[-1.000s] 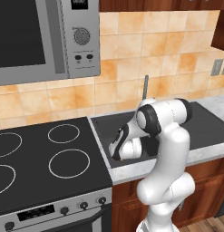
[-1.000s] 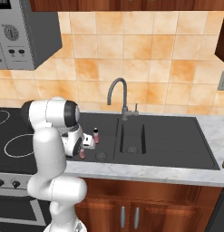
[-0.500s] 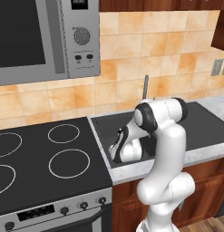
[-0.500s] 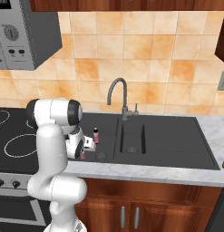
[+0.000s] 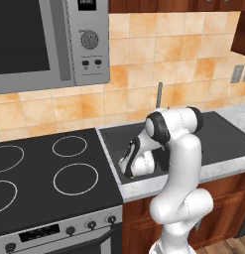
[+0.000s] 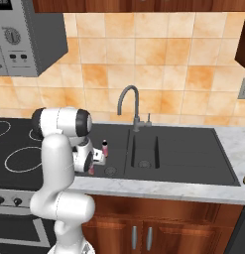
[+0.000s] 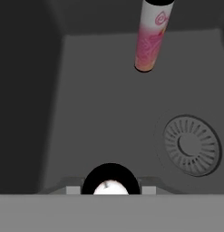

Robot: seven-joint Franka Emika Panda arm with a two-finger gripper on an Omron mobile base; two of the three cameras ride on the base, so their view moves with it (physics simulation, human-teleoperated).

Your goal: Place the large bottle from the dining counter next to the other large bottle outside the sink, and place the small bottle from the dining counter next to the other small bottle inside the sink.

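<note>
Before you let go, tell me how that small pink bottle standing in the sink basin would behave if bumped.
The small pink bottle is tall and narrow, so it would probably tip easily. Its round body would likely roll across the smooth sink floor. It looks light.

Even, soft rendered light, no glare on the tiled backsplash [image 6: 158, 74]. Dim inside the sink basin [image 7: 109, 113], darkest left of the drain [image 7: 191, 145]. Sharp throughout, no blur.
</note>
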